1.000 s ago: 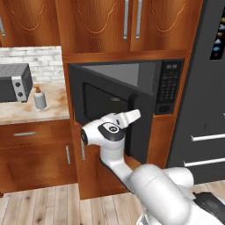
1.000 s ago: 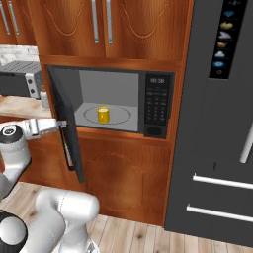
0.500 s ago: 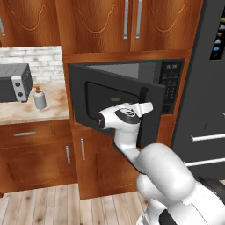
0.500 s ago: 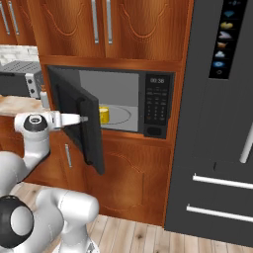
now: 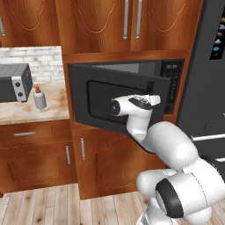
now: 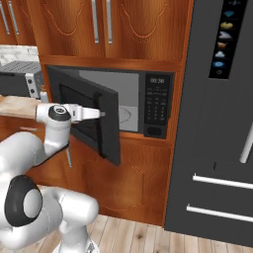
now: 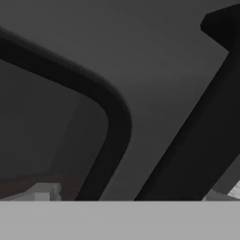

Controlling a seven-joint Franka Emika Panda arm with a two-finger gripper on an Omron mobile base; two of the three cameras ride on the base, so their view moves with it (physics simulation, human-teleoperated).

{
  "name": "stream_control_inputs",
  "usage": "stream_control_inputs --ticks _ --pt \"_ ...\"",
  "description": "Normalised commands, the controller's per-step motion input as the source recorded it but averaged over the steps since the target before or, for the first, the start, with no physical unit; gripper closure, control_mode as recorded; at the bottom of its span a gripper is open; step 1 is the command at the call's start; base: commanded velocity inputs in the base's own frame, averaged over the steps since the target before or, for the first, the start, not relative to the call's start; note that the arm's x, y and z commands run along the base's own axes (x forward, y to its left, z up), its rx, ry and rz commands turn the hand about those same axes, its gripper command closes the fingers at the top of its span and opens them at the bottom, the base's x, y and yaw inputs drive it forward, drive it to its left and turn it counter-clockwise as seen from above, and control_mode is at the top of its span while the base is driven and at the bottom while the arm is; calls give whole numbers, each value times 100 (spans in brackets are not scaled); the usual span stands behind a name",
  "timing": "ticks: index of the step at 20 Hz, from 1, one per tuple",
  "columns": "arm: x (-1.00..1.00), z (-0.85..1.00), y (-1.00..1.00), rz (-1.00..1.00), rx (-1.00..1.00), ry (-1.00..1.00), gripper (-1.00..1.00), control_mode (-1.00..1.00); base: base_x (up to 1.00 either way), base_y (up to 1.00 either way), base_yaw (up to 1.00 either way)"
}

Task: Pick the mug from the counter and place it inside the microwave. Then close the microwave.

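Microwave (image 6: 148, 106) door (image 5: 118, 103): flat dark glass.

the microwave (image 5: 127, 94) door is dark and a bit shiny, with a smooth glass-like window. the cabinets (image 5: 39, 156) are shiny red-brown wood with metal handles. the counter (image 5: 26, 112) looks like smooth beige stone. the floor (image 5: 66, 204) is pale wood planks.

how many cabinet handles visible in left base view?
6. Two vertical upper cabinet handles above the microwave, one at the upper-left edge, one drawer handle, two lower cabinet handles below. Others may be hidden.
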Motion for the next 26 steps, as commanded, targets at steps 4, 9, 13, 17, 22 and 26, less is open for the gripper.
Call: stream_control_inputs --ticks 4,9,13,17,22,26 --pt "55 0 -17 6 8 0 -100 -100 0 0 0" --pt "55 0 -17 6 7 0 -100 -100 0 0 0" --pt "56 0 -24 7 7 0 -100 -100 0 0 0" --pt "59 0 -24 7 7 0 -100 -100 0 0 0" --pt "50 0 -26 9 8 0 -100 -100 0 0 0" --pt "43 0 -18 8 7 0 -100 -100 0 0 0"
